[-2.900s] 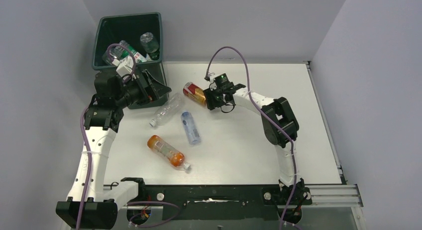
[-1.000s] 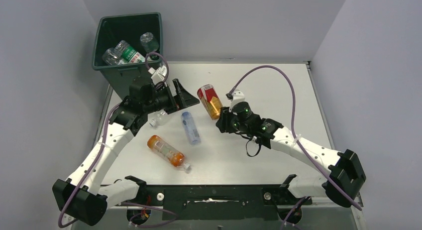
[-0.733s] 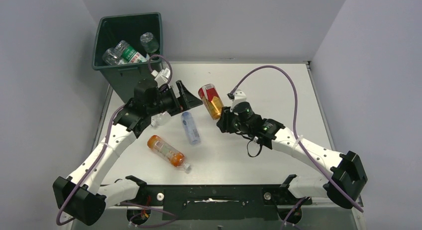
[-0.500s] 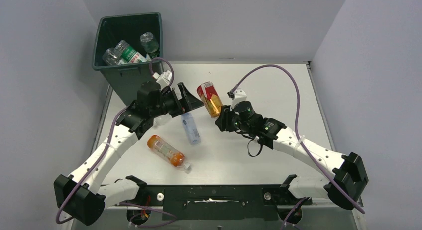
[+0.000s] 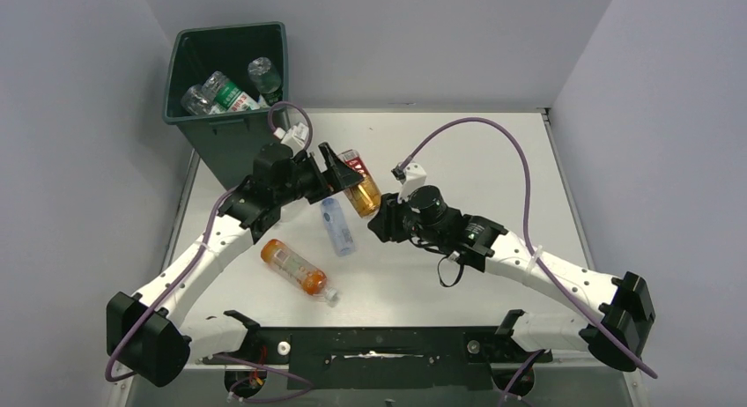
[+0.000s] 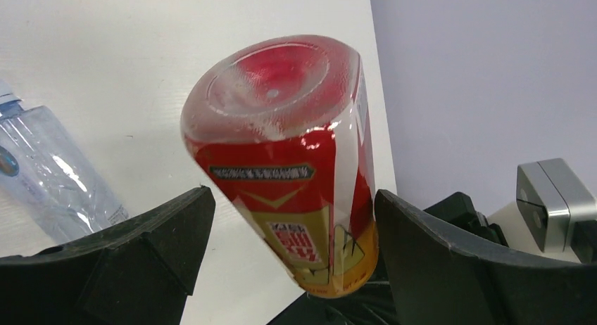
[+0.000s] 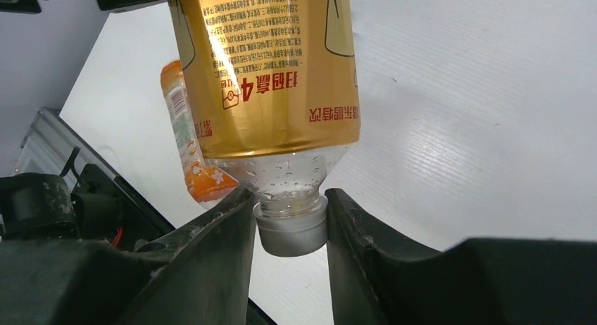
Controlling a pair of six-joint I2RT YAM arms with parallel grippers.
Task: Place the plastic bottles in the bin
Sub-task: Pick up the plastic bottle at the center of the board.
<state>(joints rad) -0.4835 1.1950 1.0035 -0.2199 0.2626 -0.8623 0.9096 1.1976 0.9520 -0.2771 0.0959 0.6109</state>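
Right fingers (image 7: 211, 262) pinch the red-gold bottle (image 6: 281, 149) by its cap; left fingers (image 6: 436, 262) stand wide open around its base, above the counter (image 5: 423, 292).

- Your left arm (image 5: 203, 257) reaches forward and rightward; left gripper (image 6: 293, 202), jaws spread wide.
- Your right arm (image 5: 537, 266) stretches raised toward the left; right gripper (image 7: 291, 212) is clamped on the bottle (image 7: 267, 72) at its cap.

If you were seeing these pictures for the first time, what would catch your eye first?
The red-and-gold bottle held in mid-air over the middle of the table: the right gripper pinches its cap while the left gripper sets open jaws either side of its base. Next, the dark green bin at the far left corner, bottles already inside.
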